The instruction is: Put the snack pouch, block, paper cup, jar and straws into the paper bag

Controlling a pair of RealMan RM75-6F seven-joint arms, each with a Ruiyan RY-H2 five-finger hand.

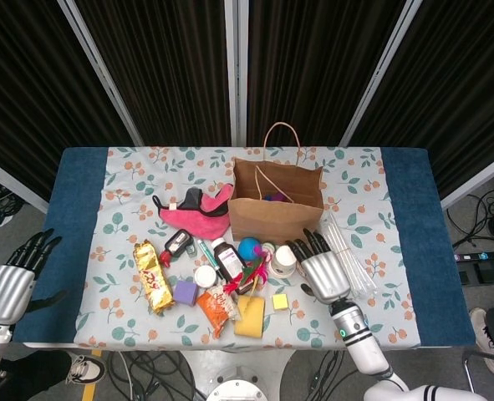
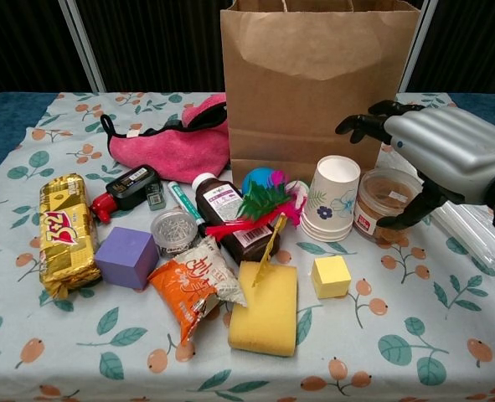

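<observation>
The brown paper bag (image 1: pixel 276 205) (image 2: pixel 310 84) stands open at the table's middle. In front of it are a stack of floral paper cups (image 2: pixel 332 198) (image 1: pixel 285 261) and a clear jar (image 2: pixel 384 203) with a clear lid. My right hand (image 2: pixel 435 155) (image 1: pixel 322 269) hovers over the jar with fingers spread and its thumb in front of the jar's near side, holding nothing. Clear straws (image 2: pixel 473 234) (image 1: pixel 353 251) lie to its right. An orange snack pouch (image 2: pixel 198 285) (image 1: pixel 217 307), a purple block (image 2: pixel 126 257) and a small yellow block (image 2: pixel 331 276) lie nearer the front. My left hand (image 1: pixel 17 276) hangs open off the table's left edge.
A pink cloth (image 2: pixel 176 142), a gold snack bar (image 2: pixel 63 237), a brown bottle (image 2: pixel 230 218), a yellow sponge (image 2: pixel 264 306), a round tin of pins (image 2: pixel 173 230), a feather toy (image 2: pixel 264 205) and a black-and-red tool (image 2: pixel 130 188) crowd the middle. The floral cloth's right side holds only the straws.
</observation>
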